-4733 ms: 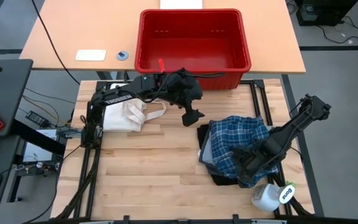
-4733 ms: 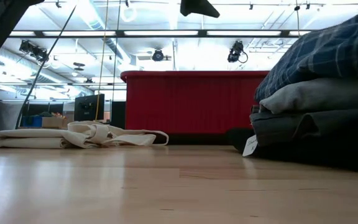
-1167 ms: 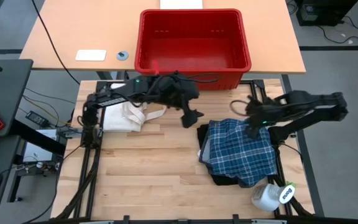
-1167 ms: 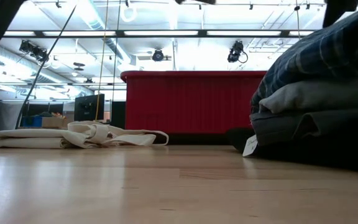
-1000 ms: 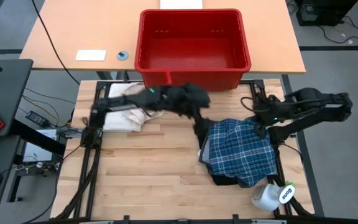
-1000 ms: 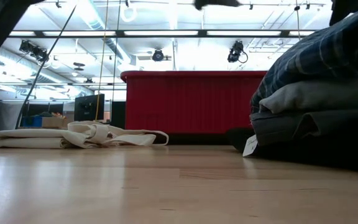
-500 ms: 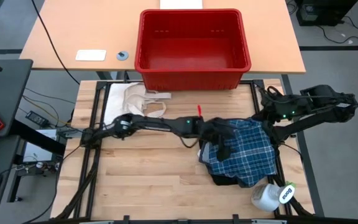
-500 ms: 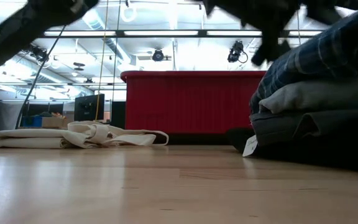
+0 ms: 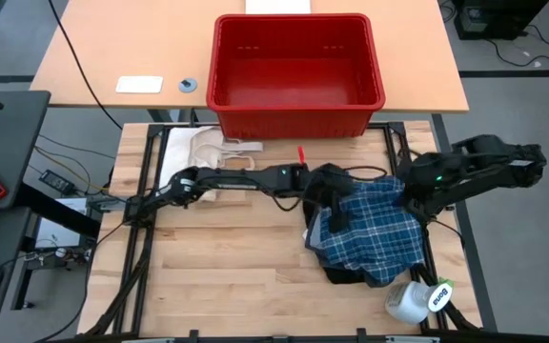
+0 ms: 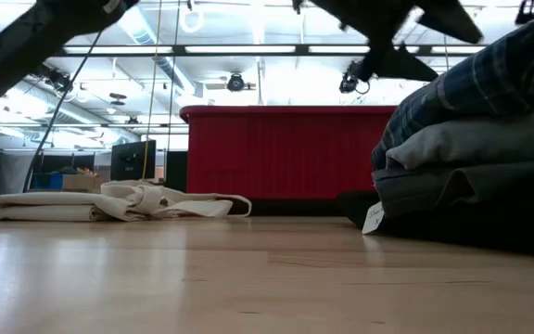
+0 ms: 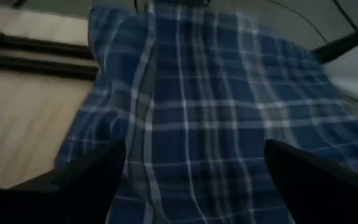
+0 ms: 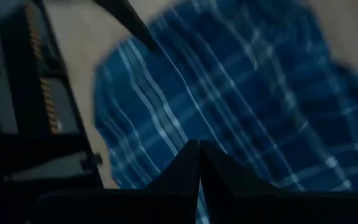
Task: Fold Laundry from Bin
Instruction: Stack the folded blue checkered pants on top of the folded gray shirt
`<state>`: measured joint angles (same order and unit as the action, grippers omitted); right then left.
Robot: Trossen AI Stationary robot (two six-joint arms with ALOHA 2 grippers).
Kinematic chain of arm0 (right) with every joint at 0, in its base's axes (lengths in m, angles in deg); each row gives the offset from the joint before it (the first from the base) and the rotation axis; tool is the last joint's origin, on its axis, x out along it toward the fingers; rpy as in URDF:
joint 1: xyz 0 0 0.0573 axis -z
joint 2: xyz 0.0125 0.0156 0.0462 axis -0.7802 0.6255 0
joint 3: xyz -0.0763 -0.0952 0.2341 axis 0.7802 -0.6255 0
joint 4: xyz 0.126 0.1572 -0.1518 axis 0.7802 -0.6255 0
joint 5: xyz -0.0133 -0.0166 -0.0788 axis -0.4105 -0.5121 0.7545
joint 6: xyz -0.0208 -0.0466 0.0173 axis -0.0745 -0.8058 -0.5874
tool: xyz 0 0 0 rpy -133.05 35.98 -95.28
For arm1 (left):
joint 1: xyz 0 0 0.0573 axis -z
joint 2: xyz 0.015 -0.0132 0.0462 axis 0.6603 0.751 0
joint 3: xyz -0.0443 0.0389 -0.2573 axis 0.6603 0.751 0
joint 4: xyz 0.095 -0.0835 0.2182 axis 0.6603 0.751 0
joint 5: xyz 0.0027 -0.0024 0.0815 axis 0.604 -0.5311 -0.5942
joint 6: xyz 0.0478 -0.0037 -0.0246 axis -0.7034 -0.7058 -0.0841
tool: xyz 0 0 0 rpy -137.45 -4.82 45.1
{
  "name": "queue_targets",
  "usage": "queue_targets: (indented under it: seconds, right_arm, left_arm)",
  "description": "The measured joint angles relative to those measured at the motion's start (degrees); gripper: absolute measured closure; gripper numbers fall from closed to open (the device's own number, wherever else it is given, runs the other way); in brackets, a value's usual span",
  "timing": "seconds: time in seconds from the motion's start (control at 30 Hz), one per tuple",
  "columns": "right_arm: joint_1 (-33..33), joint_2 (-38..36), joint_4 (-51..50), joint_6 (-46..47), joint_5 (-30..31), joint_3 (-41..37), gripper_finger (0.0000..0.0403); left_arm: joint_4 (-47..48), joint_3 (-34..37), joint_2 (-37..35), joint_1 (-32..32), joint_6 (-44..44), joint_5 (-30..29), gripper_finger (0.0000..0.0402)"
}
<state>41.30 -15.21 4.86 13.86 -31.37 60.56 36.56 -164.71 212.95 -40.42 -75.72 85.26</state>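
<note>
Where it hovered by the bin [image 9: 298, 67], left gripper [image 9: 336, 217] (fingers apart) now overhangs the plaid shirt [image 9: 375, 233].

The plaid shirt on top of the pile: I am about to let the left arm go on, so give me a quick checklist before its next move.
1. Left gripper open: ok, fingers spread wide in its wrist view.
2. Left gripper over the plaid shirt: ok, above its left edge.
3. Shirt not yet gripped: ok, cloth lies flat between the fingers.
4. Right gripper clear of the shirt: cannot tell; it is shut and right at the far right edge.
5. Pile underneath steady: ok, light grey garment and dark layers sit level in the low view.
6. Bin emptied: ok, nothing inside.
</note>
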Motion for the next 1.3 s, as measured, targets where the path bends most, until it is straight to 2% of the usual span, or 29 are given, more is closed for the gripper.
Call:
queue_targets:
  seconds: [0.2,0.37,0.53,0.7,0.9,1.07,1.3]
  right_arm:
    - [0.0,0.25,0.06,1.51,0.16,-11.52,0.038]
    - [0.0,0.65,2.97,4.01,-0.31,-19.55,0.038]
    - [-0.02,1.91,14.24,2.87,-1.16,-26.79,0.038]
    - [-0.07,6.21,24.73,1.03,-0.09,-31.96,0.038]
    - [-0.07,11.43,29.32,-1.43,4.21,-30.74,0.038]
    - [-0.57,9.27,28.0,-3.37,7.81,-24.32,0.038]
    - [-0.92,2.73,14.71,-4.81,8.29,-17.53,0.038]
  left_arm:
    - [14.83,0.08,-3.97,0.22,-2.6,0.02,0.0012]
    - [27.63,0.17,-4.29,0.47,-3.71,0.0,0.0012]
    - [28.71,0.15,-4.24,1.34,-5.61,0.05,0.0012]
    - [30.21,0.15,-4.69,1.0,-6.87,-0.03,0.0012]
    - [32.45,0.15,-4.77,1.37,-7.81,-0.06,0.0027]
    - [39.63,0.06,-5.84,1.64,-9.47,-0.07,0.0057]
    - [43.24,0.15,-9.67,2.34,-9.59,-1.59,0.0087]
